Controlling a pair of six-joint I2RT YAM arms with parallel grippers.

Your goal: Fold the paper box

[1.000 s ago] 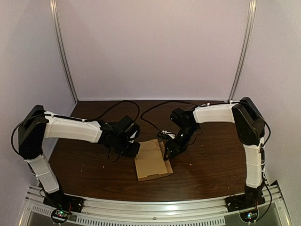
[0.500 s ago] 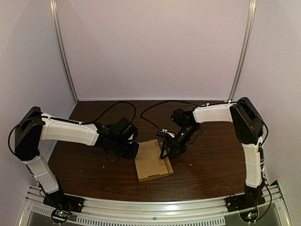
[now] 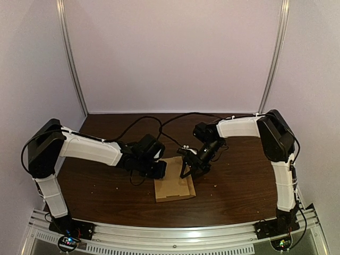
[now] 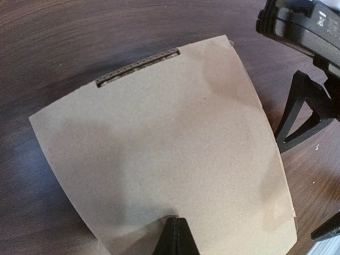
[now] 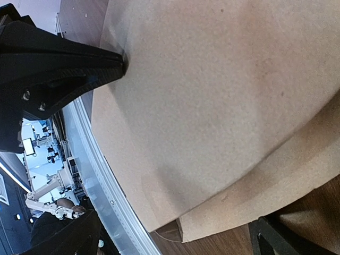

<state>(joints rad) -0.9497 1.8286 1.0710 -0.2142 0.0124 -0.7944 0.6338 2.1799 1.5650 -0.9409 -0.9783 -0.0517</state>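
left gripper (image 3: 158,170) moved right, its tip now resting on the paper box (image 3: 173,187)

1. The paper box (image 3: 172,185) lies flat on the table (image 3: 239,191), near the middle and a little toward the front edge, between the two arms.
2. The left gripper (image 3: 161,170) sits at the box's back-left edge, its tip touching the top panel.
3. The right gripper (image 3: 187,169) stands at the back-right corner, its fingers (image 4: 304,118) just beside the box's right edge.
4. The top panel lies over a lower layer, which sticks out beneath it on the right side.
5. Cables (image 3: 139,120) trail across the table behind both grippers.
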